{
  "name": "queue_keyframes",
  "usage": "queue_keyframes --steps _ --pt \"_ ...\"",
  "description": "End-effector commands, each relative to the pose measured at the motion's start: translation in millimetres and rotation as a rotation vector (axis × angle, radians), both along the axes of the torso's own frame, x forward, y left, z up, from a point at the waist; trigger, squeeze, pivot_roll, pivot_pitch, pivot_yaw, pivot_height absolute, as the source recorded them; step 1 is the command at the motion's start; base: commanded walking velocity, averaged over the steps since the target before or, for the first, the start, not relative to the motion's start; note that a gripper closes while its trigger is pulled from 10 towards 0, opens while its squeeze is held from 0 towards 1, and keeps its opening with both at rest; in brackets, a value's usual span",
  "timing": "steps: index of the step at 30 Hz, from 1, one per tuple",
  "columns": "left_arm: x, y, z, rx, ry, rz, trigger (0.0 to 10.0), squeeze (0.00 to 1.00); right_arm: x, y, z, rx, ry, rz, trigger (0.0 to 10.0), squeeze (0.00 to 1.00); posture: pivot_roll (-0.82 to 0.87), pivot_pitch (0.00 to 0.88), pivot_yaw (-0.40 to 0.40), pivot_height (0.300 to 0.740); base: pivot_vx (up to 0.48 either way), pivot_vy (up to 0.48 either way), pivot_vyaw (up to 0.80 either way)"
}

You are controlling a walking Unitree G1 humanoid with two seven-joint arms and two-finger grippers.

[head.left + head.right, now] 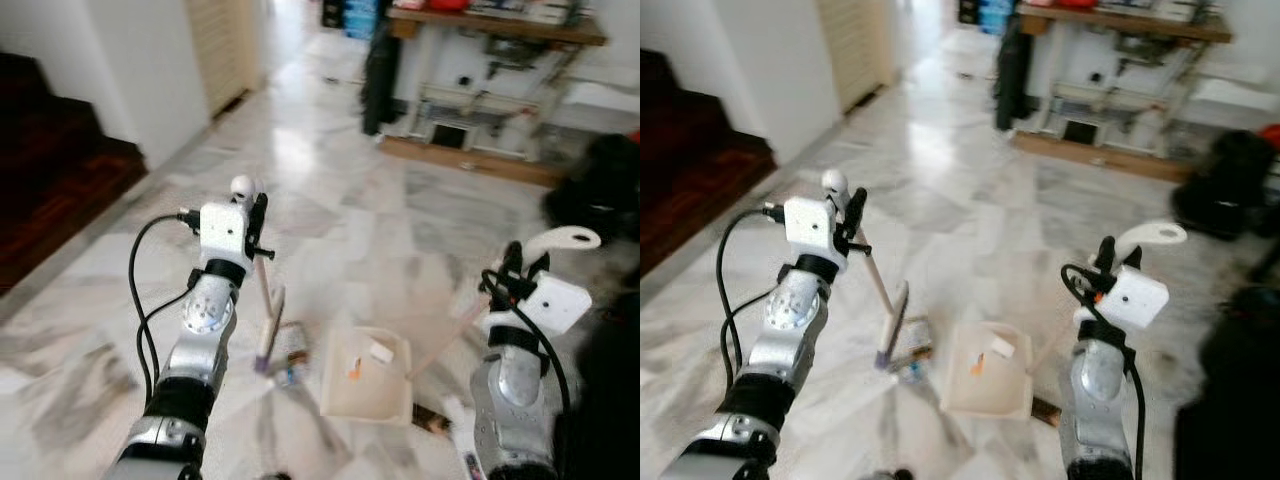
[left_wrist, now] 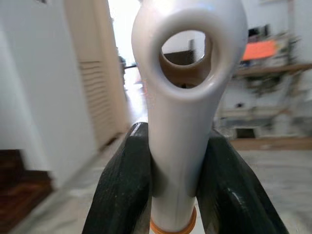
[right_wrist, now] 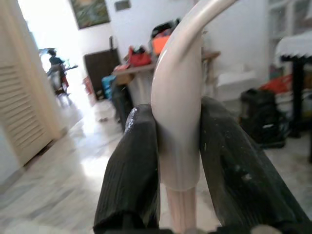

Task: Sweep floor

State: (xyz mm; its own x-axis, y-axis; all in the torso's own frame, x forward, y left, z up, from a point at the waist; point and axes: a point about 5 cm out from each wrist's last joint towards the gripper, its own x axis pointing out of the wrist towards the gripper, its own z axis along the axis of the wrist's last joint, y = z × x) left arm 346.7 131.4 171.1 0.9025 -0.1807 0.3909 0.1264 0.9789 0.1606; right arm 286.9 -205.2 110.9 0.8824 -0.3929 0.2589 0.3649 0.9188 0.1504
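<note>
My left gripper is shut on the white, ring-topped handle of a small broom. Its peach shaft slants down to the brush head on the marble floor. My right gripper is shut on the curved white handle of a long-handled dustpan. The cream pan lies on the floor between my arms. An orange scrap and a white scrap lie inside it. Small litter sits between the brush and the pan. A brown bit lies by the pan's near right corner.
Dark wooden stairs rise on the left beside a white wall. A wooden bench with shelves and a hanging black garment stand at the back. Dark bags sit on the right. Pale marble floor stretches ahead toward a bright hallway.
</note>
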Motion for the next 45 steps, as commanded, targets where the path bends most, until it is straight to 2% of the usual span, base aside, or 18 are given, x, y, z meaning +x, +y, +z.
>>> queue_keyframes --steps 1,38,45 --pt "-1.0 -4.6 12.6 0.009 -0.065 -0.015 10.0 0.00 2.5 -1.0 16.6 -0.006 -0.072 -0.003 10.0 0.00 0.04 0.004 -0.018 0.740 0.000 0.000 0.76" --pt "-5.8 -2.9 8.7 0.009 -0.058 0.026 10.0 0.00 3.9 -2.5 20.7 0.002 -0.057 0.010 10.0 0.00 0.04 0.060 -0.038 0.740 0.000 0.000 0.73" --pt "-7.1 -0.9 7.9 0.012 -0.055 0.030 10.0 0.00 3.8 -1.0 18.0 0.031 -0.048 0.017 10.0 0.00 0.04 0.055 -0.034 0.740 0.000 0.000 0.16"
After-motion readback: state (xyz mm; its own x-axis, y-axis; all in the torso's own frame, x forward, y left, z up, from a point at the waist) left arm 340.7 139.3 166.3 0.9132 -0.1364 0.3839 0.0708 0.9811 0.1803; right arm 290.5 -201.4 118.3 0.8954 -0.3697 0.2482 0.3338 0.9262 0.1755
